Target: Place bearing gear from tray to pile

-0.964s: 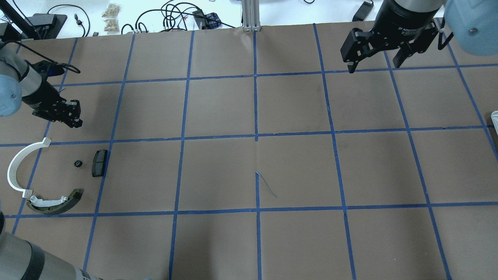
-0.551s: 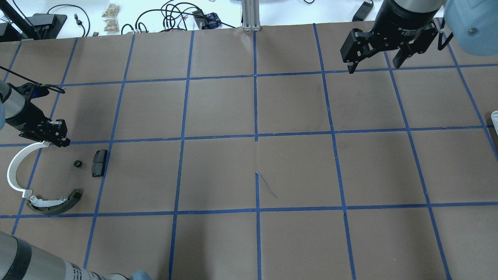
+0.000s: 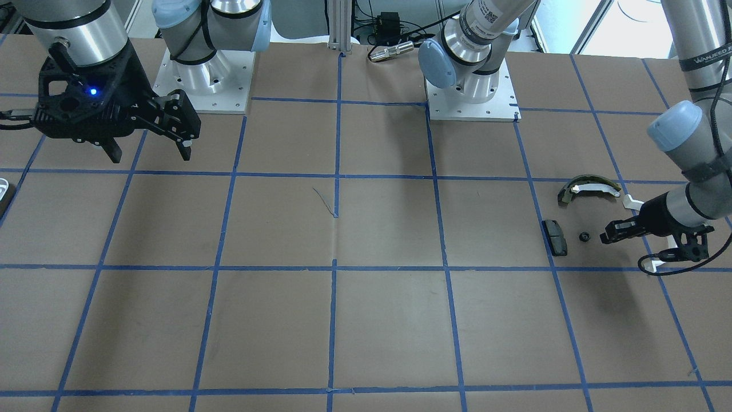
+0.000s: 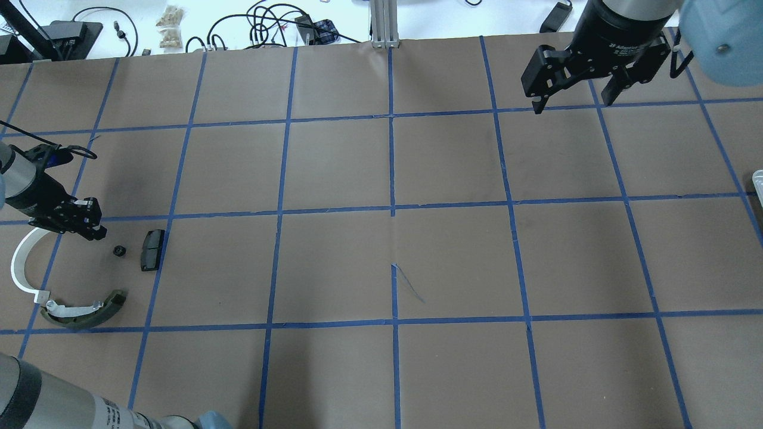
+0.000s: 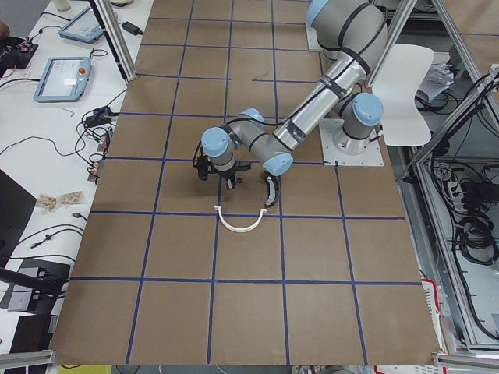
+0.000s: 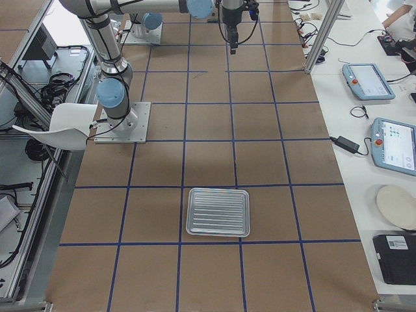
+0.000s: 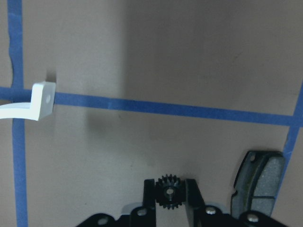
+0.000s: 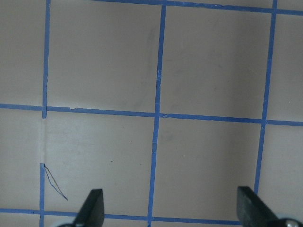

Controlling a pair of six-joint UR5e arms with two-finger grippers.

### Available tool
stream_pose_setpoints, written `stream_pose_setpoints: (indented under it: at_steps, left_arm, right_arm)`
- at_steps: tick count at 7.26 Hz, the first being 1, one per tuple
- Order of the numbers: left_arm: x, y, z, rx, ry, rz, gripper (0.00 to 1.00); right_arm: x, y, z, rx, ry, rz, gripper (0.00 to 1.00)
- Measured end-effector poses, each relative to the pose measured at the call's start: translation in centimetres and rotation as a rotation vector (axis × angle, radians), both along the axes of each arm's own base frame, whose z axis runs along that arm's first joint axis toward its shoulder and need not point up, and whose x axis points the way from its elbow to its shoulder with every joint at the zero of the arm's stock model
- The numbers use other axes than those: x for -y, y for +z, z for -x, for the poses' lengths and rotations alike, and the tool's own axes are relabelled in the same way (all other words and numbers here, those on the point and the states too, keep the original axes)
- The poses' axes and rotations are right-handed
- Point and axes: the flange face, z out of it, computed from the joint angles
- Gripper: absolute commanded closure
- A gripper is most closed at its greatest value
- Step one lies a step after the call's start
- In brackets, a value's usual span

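Note:
The small black bearing gear (image 4: 119,251) lies on the brown table in the pile, also in the front view (image 3: 584,236). Around it are a black rectangular pad (image 4: 152,249), a white half-ring strip (image 4: 18,268) and an olive-and-white curved shoe (image 4: 83,311). My left gripper (image 4: 92,229) hovers just over the gear, a small gap away. In the left wrist view the gear (image 7: 169,193) shows between the fingers (image 7: 149,189), whose jaws stand a narrow gap apart and empty. My right gripper (image 4: 573,102) is wide open and empty at the far right. The metal tray (image 6: 218,212) is empty.
Blue tape lines grid the table. The tray's edge shows at the overhead view's right border (image 4: 758,179). Cables and small boxes (image 4: 286,27) lie beyond the far table edge. The two arm bases (image 3: 206,86) stand at the robot's side.
My left gripper has moved toward the robot and down to the pile, now over the gear. The gear and the right arm have not moved.

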Motion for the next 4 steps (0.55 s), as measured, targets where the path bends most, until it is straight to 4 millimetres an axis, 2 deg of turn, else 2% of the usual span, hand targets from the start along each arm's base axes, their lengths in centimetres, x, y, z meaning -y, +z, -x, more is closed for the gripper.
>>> stream_pose_setpoints:
  at_steps: [2,4]
  left_arm:
    - [-0.59,-0.44,0.4,-0.006,0.0,-0.012,0.94]
    - [-0.7,-1.11,0.37,-0.012,0.001,-0.022,0.94]
  right_arm:
    - [-0.01,-0.09,0.05,0.0,-0.001,-0.005,0.0]
    - [0.0,-0.1,0.06,0.0,-0.001,-0.006,0.0]
